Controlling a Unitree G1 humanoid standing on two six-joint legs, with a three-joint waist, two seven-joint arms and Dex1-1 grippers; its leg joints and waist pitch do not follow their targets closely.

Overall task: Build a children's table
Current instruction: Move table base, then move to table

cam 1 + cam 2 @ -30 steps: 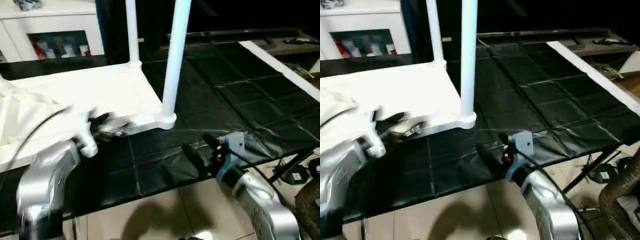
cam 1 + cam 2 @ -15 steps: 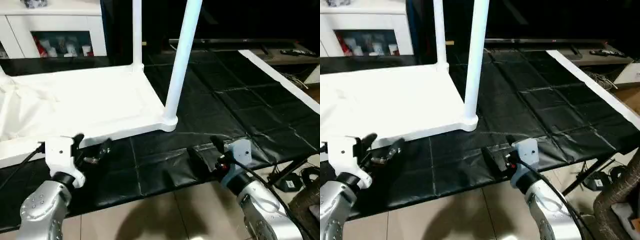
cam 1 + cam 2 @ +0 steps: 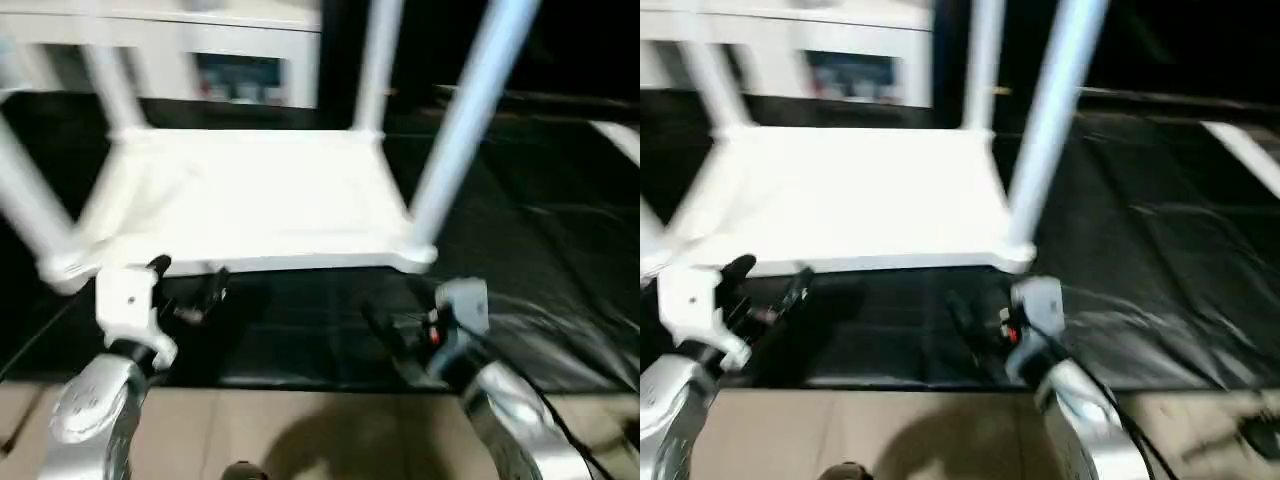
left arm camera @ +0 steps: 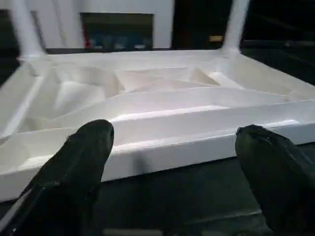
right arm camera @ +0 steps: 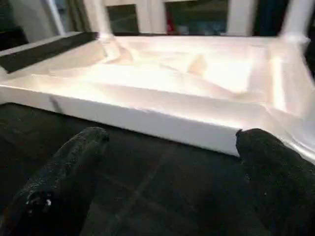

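The children's table (image 3: 250, 195) lies upside down on the black worktop (image 3: 560, 280), legs (image 3: 470, 115) upright. Left end effector (image 3: 190, 290) and right end effector (image 3: 395, 330) hover near the worktop's front edge; both gape wide, holding nothing.

Silver forearms (image 3: 95, 410), white wrist blocks, blk gripper fingers (image 4: 74, 172).

We take this for a home living room, our signs being a white glass-door cabinet (image 3: 235, 60) against the far wall with small items behind its panes, beige glossy floor tiles (image 3: 300, 430), a black creased plastic sheet (image 3: 520, 270) spread over the work surface
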